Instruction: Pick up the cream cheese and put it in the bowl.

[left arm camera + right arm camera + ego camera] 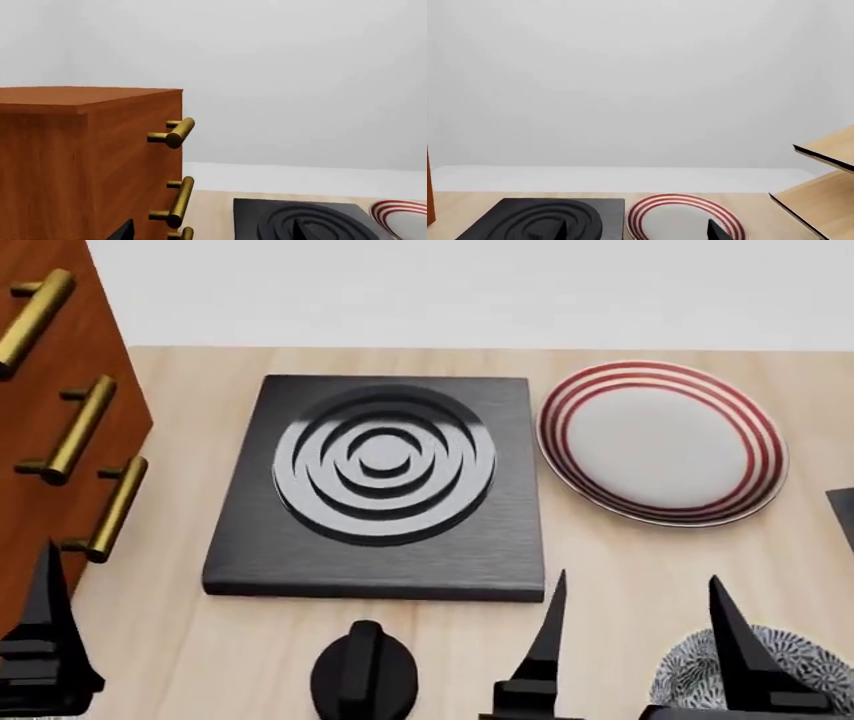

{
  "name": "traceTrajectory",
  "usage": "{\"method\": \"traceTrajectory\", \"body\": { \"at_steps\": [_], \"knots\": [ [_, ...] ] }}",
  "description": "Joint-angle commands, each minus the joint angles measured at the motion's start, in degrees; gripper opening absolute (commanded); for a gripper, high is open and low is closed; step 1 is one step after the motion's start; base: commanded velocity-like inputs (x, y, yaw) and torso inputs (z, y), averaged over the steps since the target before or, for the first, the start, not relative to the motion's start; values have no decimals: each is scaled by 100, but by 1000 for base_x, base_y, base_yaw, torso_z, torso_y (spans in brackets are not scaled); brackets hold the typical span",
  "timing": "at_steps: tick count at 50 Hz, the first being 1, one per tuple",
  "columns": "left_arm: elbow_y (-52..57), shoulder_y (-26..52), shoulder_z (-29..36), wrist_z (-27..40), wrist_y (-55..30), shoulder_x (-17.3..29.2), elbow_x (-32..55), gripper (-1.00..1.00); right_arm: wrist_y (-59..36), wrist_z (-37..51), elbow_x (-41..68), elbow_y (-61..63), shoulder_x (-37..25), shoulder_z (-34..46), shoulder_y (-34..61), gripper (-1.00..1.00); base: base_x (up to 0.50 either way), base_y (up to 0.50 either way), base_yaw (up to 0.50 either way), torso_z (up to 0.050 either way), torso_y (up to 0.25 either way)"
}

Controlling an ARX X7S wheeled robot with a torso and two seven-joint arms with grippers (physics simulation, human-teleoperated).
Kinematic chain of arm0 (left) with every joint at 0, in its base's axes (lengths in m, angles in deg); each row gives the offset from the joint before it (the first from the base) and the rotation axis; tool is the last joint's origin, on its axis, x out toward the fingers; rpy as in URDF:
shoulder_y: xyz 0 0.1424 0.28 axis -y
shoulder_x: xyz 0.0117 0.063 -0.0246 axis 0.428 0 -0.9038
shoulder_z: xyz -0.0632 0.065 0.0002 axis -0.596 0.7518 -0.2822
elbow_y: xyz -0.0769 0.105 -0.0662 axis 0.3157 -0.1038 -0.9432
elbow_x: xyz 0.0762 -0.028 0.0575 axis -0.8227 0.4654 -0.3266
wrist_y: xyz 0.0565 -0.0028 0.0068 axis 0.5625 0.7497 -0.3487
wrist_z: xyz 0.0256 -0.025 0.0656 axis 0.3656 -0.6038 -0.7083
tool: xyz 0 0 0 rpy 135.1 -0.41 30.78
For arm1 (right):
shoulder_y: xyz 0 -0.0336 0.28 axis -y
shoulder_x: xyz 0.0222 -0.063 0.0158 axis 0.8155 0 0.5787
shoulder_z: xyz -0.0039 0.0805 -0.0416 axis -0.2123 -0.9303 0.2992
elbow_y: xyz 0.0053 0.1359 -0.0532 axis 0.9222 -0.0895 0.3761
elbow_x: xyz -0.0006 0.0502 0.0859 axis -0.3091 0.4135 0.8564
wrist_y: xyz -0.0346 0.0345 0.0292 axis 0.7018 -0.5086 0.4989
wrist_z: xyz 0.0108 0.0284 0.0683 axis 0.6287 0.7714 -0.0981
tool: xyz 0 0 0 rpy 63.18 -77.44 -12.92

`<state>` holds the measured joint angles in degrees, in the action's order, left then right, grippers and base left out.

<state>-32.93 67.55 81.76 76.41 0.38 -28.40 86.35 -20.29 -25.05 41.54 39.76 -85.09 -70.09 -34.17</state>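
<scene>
Bowl [694, 672] partly behind open right gripper [638, 635], near plate [661, 443].

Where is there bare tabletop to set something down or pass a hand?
Bare wood runs in a thin strip behind the stove plate, and in front of the red-striped plate, ahead of the right gripper. The near edge is crowded: knob, gripper fingers, patterned bowl. The cabinet bounds the left.
</scene>
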Motion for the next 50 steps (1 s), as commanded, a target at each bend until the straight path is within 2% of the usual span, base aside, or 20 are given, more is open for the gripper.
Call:
{"method": "traceTrajectory", "body": {
  "at_steps": [1,30,33,37,50],
  "knots": [
    [421,140,-95,206,-350,137,80,100,-230,76,138,295,-80,-141,115,100,0,0,0,-9,-250],
    [911,143,-446,480,-728,347,373,100,-626,285,277,1064,-303,-241,90,100,-1,0,0,-8,-250],
    [979,95,-661,427,-613,312,619,100,-732,264,419,1180,-331,-278,121,100,0,0,0,-1,-46],
    [1167,50,-719,571,-710,408,499,100,-823,244,519,1323,-379,-275,131,100,0,0,0,0,0],
    [1599,102,-1354,816,-1217,720,1039,100,-887,-283,1360,1958,-631,-10,142,100,0,0,0,0,0]
  ]
}}
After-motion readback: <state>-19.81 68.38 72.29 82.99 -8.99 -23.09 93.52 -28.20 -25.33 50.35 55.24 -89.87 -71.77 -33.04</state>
